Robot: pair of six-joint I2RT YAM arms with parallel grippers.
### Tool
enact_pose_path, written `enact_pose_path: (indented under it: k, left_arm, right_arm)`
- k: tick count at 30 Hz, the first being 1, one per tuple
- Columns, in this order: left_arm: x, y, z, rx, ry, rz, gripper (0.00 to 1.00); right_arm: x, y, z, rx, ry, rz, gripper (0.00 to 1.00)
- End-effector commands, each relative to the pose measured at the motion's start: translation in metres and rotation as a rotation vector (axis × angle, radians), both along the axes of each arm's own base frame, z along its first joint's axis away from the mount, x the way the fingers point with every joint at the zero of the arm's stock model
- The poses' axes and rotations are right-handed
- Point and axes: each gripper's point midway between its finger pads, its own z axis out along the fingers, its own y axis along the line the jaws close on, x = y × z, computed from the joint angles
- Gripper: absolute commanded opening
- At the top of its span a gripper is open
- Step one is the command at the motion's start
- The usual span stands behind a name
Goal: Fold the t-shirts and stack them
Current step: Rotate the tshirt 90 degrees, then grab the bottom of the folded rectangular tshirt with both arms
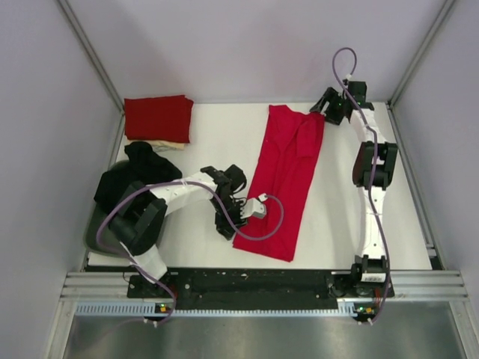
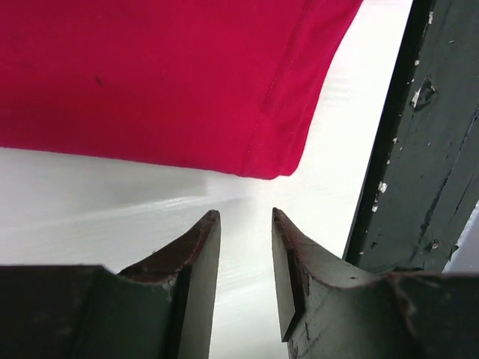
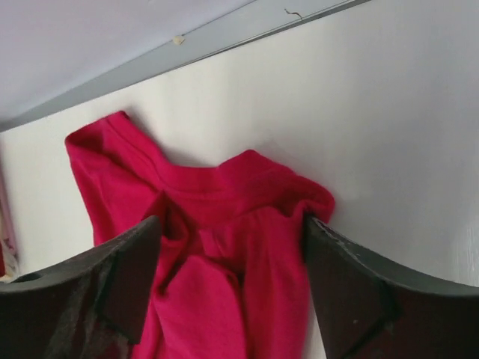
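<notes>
Soft red t-shirt (image 1: 281, 179), long strip on white surface (image 1: 202, 149).
Left end effector (image 2: 245, 213) parted near hem; right end effector (image 3: 232, 219) spread, flanking crumpled collar.

bright even overhead light, only soft shadows on the white table (image 1: 333, 217); top view sharp. left wrist blows the table out to glare below the red shirt (image 2: 150, 75), and the close fingers (image 2: 198, 254) in both wrist views look soft.

A long red t-shirt (image 1: 281, 187) is laid lengthwise on the bench (image 1: 337, 187), collar at the far end. A folded red t-shirt (image 1: 158, 117) is stacked on a cream t-shirt (image 1: 171, 144), far left.
</notes>
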Motion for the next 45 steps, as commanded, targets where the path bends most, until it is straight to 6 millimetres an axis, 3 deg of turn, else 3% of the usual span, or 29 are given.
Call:
enact_pose_path:
  k: [1,3,6,7,8,10,11,12,13,16,20,23,26,31,34,37,42,45]
  left_arm:
    - [0.000,-0.005,0.025,-0.061,-0.031,-0.030,0.39]
    - [0.001,-0.006,0.032,-0.079,-0.054,-0.037,0.43]
    - [-0.006,-0.018,0.045,-0.162,-0.065,-0.091,0.78]
    - [-0.010,-0.022,0.048,-0.188,-0.072,-0.123,0.88]
    - [-0.016,-0.026,0.049,-0.208,-0.076,-0.157,0.88]
    - [-0.023,-0.032,0.048,-0.257,-0.095,-0.209,0.89]
    - [-0.025,-0.034,0.045,-0.278,-0.106,-0.223,0.89]
    - [-0.025,-0.036,0.044,-0.302,-0.131,-0.237,0.89]
    - [-0.025,-0.036,0.038,-0.318,-0.147,-0.249,0.89]
    - [-0.022,-0.037,0.025,-0.371,-0.232,-0.287,0.89]
    - [-0.025,-0.039,0.020,-0.389,-0.248,-0.319,0.87]
    - [-0.026,-0.037,0.014,-0.364,-0.261,-0.348,0.86]
    - [-0.022,-0.030,-0.005,-0.303,-0.315,-0.372,0.85]
    - [-0.011,-0.029,-0.017,-0.252,-0.373,-0.371,0.76]
    - [-0.009,-0.033,-0.016,-0.251,-0.382,-0.355,0.49]
    - [-0.016,-0.031,-0.014,-0.240,-0.350,-0.360,0.33]
    - [-0.024,-0.030,-0.014,-0.234,-0.320,-0.359,0.00]
    - [-0.028,-0.032,-0.012,-0.242,-0.296,-0.348,0.00]
  right_arm:
    - [-0.001,-0.040,0.095,-0.199,-0.185,-0.070,0.83]
    - [-0.024,-0.058,0.138,-0.277,-0.246,-0.060,0.96]
    - [-0.080,-0.062,0.195,-0.390,-0.328,-0.008,0.98]
    - [-0.098,-0.055,0.210,-0.410,-0.370,0.020,0.98]
    - [-0.122,-0.045,0.222,-0.435,-0.418,0.054,0.98]
    - [-0.170,-0.006,0.229,-0.463,-0.527,0.191,0.98]
    - [-0.199,0.018,0.225,-0.475,-0.584,0.290,0.98]
    - [-0.232,0.044,0.198,-0.452,-0.586,0.406,0.97]
    - [-0.262,0.067,0.197,-0.442,-0.643,0.505,0.96]
    - [-0.343,0.107,0.179,-0.364,-0.742,0.684,0.93]
    - [-0.436,0.129,0.156,-0.395,-0.953,0.933,0.85]
    - [-0.482,0.132,0.134,-0.450,-1.017,1.064,0.74]
    - [-0.520,0.137,0.107,-0.498,-1.062,1.256,0.67]
    - [-0.551,0.135,0.044,-0.596,-0.949,1.539,0.62]
    - [-0.562,0.138,0.017,-0.670,-0.915,1.693,0.63]
    - [-0.564,0.136,-0.005,-0.740,-0.847,1.794,0.65]
    - [-0.567,0.149,-0.022,-0.769,-0.874,1.846,0.70]
    - [-0.562,0.152,-0.033,-0.819,-0.860,1.848,0.67]
